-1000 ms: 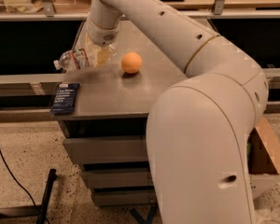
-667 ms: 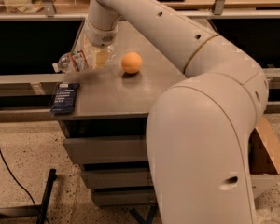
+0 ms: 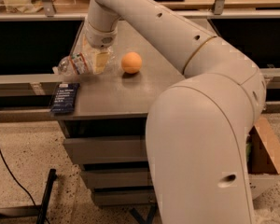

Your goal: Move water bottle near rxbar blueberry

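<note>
Opening at the water bottle (image 3: 73, 64), the gripper (image 3: 99, 61) releases it on its side; likely light, slick, crushable. The rxbar blueberry (image 3: 65, 97) lies near, below-left of it.

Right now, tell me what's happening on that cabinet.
The robot's arm reaches over the cabinet top, and its tool releases the water bottle on its side near the left edge. The rxbar blueberry lies flat at the front-left corner, nearer the camera and apart from the bottle. An orange ball sits beside the tool.
</note>
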You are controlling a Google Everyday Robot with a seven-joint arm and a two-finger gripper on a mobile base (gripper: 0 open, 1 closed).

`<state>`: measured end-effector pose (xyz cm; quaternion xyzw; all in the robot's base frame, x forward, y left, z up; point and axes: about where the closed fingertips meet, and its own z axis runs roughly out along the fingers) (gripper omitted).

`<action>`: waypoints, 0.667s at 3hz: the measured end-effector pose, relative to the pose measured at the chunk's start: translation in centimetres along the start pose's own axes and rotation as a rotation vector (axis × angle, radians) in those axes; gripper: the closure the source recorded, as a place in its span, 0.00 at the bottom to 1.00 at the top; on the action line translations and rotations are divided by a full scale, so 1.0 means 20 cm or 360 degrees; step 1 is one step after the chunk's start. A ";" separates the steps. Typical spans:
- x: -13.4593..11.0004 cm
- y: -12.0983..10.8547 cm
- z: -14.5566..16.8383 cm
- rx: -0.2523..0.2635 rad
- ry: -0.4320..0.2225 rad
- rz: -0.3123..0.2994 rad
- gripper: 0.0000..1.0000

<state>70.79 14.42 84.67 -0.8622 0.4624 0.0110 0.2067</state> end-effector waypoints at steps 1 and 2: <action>0.00 0.00 0.02 -0.0007 -0.0002 -0.0001 0.00; 0.00 0.00 0.02 -0.0007 -0.0002 -0.0001 0.00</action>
